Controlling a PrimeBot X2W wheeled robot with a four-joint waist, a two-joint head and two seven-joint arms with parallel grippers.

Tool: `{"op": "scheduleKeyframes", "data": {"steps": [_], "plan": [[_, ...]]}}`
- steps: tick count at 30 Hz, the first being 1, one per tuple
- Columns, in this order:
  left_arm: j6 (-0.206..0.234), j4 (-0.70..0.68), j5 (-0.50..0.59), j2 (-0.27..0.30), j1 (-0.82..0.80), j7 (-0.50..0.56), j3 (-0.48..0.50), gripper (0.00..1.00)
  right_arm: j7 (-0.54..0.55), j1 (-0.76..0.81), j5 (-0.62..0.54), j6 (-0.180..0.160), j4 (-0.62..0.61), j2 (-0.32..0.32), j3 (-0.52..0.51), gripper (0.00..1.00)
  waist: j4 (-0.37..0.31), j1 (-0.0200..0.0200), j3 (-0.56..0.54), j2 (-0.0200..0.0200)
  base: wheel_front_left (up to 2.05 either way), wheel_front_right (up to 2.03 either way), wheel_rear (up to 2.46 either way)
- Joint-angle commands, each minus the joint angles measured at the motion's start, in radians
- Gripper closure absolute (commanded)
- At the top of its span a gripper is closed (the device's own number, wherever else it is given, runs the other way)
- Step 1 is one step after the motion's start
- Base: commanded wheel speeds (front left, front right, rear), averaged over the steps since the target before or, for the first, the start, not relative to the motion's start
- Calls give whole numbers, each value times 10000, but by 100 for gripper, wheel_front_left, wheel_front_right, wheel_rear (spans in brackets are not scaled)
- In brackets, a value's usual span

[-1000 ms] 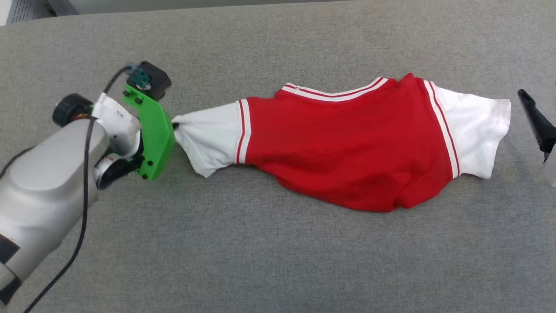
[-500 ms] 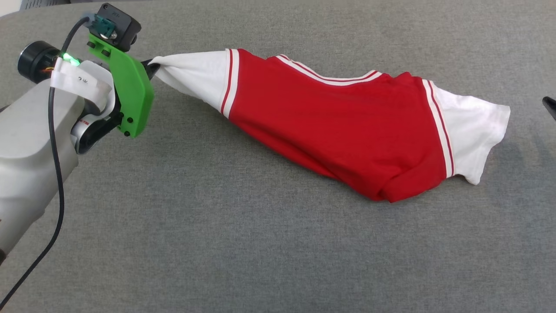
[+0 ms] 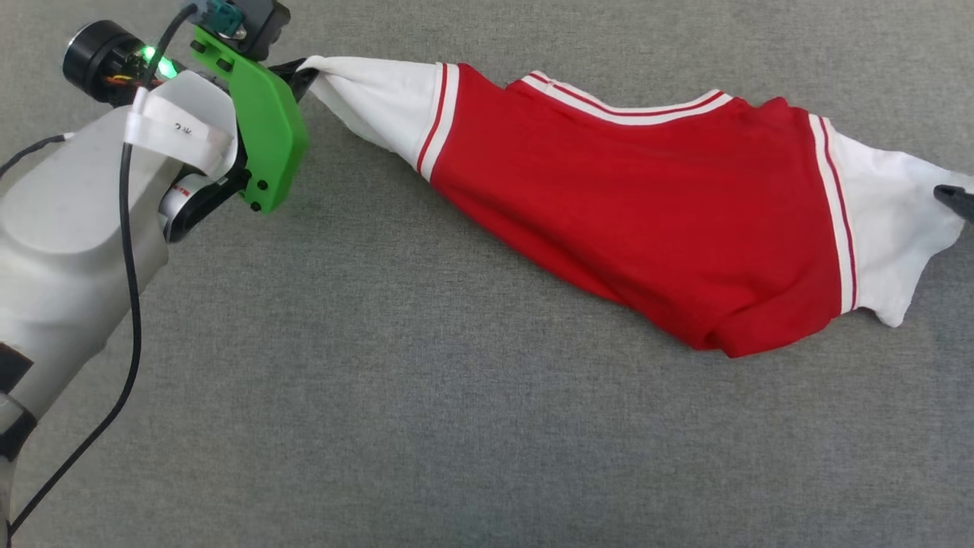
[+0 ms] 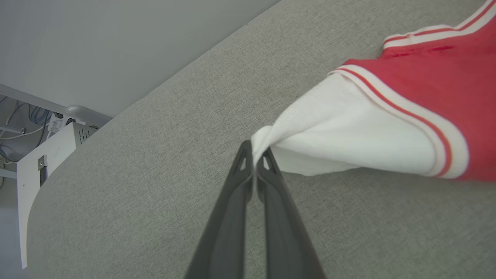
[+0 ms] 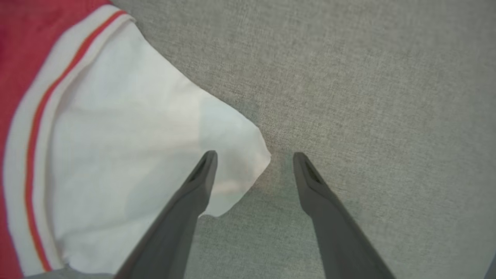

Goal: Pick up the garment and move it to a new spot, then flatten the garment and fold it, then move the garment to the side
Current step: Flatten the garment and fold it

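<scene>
The garment (image 3: 639,221), a red T-shirt with white sleeves and striped trim, lies stretched across the grey surface, its left end lifted. My left gripper (image 3: 304,68) at the upper left is shut on the tip of the left white sleeve (image 4: 341,135); the wrist view shows the fingers (image 4: 252,170) pinching the cloth. My right gripper (image 5: 254,157) is open above the corner of the right white sleeve (image 5: 128,155), one finger over the cloth, the other over bare surface. In the head view one dark fingertip (image 3: 955,199) shows at the right edge.
The grey fabric surface (image 3: 426,396) spreads wide below the shirt. In the left wrist view its rounded far edge (image 4: 116,116) shows, with a white box and cables (image 4: 46,151) beyond it against a pale wall.
My left gripper has lifted the left sleeve up and away, so the shirt now slants. The head camera has shifted. The right fingertip now reaches the right sleeve's edge.
</scene>
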Motion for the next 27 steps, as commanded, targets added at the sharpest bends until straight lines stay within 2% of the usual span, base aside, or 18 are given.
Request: {"op": "scheduleKeyframes", "data": {"steps": [1,6,13,14,19,27], "plan": [[54,-31,96,-79,-231,-102,-21,100,-13,-84,-45,-6,219,150,116,0,225,0,240,0,0,0,0],[79,-134,186,-171,-273,-219,-69,100,-113,182,190,-6,905,524,601,0,328,0,405,0,0,0,0],[89,-115,190,-148,-226,-246,-118,100,-238,382,480,-6,1174,569,1391,0,277,0,310,0,0,0,0],[88,-91,178,-147,-203,-244,-128,100,-314,352,521,-6,1169,544,1469,100,252,0,260,0,0,0,0],[79,66,100,-129,-42,-258,-184,100,-853,79,572,-6,1187,413,1613,100,105,0,-85,0,0,0,0],[62,238,108,-14,128,-569,-251,100,-2582,-398,677,-6,992,307,1438,100,-188,0,-1230,0,0,0,0]]}}
